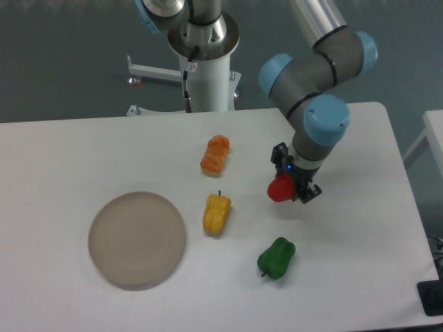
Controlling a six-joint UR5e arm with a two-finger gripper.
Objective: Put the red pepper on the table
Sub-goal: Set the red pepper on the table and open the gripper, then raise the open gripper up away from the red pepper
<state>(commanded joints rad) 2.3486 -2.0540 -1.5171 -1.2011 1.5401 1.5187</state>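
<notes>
On my screen the gripper had its jaws clamped on the red pepper, which sat between them above the table. The green pepper lay below the jaws, the yellow pepper well to their left.

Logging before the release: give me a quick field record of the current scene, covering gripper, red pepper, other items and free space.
gripper: gripper shut on the red pepper
red pepper: red pepper held right of centre; contact with the table cannot be told
bread roll: bread roll lying on the table, left of the gripper
yellow pepper: yellow pepper lying at centre
green pepper: green pepper lying in front of the gripper, apart from it
plate: round beige plate at front left, nothing on it
free space: bare tabletop under and right of the gripper
</notes>
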